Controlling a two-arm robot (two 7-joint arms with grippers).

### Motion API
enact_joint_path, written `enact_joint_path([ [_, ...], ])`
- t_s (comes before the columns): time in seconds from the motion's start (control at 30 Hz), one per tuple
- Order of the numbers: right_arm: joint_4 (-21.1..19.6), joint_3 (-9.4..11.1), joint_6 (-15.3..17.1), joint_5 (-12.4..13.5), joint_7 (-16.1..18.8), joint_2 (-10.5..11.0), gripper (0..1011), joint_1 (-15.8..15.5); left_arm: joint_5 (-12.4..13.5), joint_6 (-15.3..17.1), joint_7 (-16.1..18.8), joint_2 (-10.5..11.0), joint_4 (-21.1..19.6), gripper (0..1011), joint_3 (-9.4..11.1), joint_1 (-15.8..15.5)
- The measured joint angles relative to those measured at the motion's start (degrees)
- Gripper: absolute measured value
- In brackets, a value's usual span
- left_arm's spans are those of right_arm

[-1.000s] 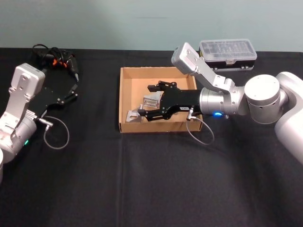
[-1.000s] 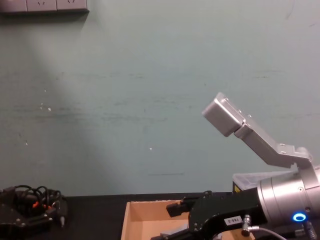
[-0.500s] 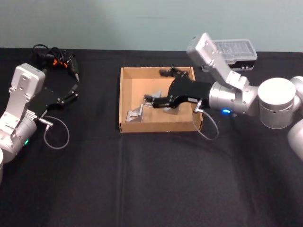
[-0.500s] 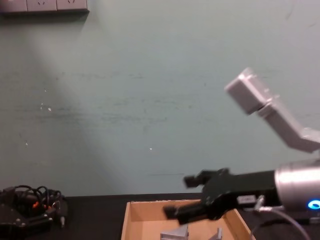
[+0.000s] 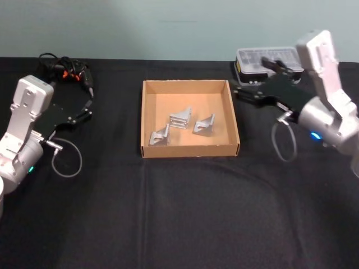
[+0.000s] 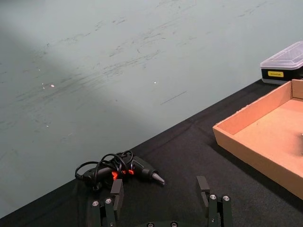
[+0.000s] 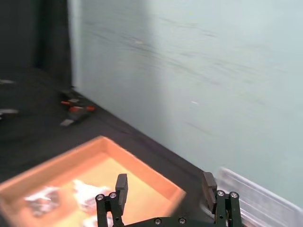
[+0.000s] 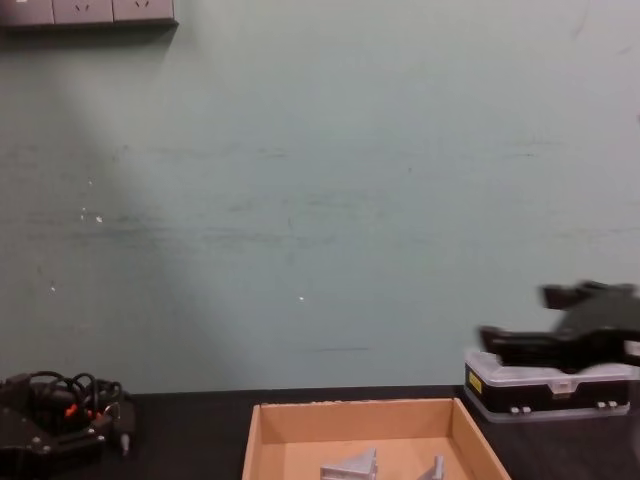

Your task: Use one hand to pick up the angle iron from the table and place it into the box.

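Note:
The tan cardboard box (image 5: 190, 150) sits mid-table on the black table (image 5: 185, 218). Three grey angle irons lie inside it: one near the middle (image 5: 180, 117), one to its right (image 5: 204, 124), one at the front left (image 5: 160, 135). Two of them show inside the box at the bottom edge of the chest view (image 8: 350, 465). My right gripper (image 5: 249, 76) hangs open and empty just right of the box, raised in front of the black case; its fingers (image 7: 121, 187) hold nothing. My left gripper (image 5: 85, 107) rests open at the far left, with nothing between its fingers (image 6: 203, 185).
A black plastic case with a clear lid (image 5: 269, 59) stands behind the right gripper at the back right. A hot glue gun with a coiled cable (image 5: 64, 70) lies at the back left. The near half of the table is bare black surface.
My right gripper has pulled up and to the right, out of the box, leaving an angle iron lying inside. The left arm has not moved.

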Motion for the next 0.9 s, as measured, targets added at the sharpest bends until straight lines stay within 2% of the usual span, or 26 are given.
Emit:
enact_joint_path([
  [0.07, -0.6, 1.1, 0.1, -0.3, -1.8, 0.3, 1000, -1.4, 0.0, 0.0, 0.0, 0.0, 0.0, 1000, 0.0, 0.0],
  [0.17, -1.2, 3.9, 0.5, -1.3, -5.6, 0.7, 1000, -4.7, 0.0, 0.0, 0.0, 0.0, 0.0, 1000, 0.0, 0.0],
  [0.43, -0.3, 7.2, 1.2, -2.0, -9.4, 0.0, 1000, -8.5, 0.0, 0.0, 0.0, 0.0, 0.0, 1000, 0.0, 0.0],
  [0.9, -0.3, 7.1, 1.2, -2.1, -9.5, 0.1, 1000, -8.4, 0.0, 0.0, 0.0, 0.0, 0.0, 1000, 0.0, 0.0],
])
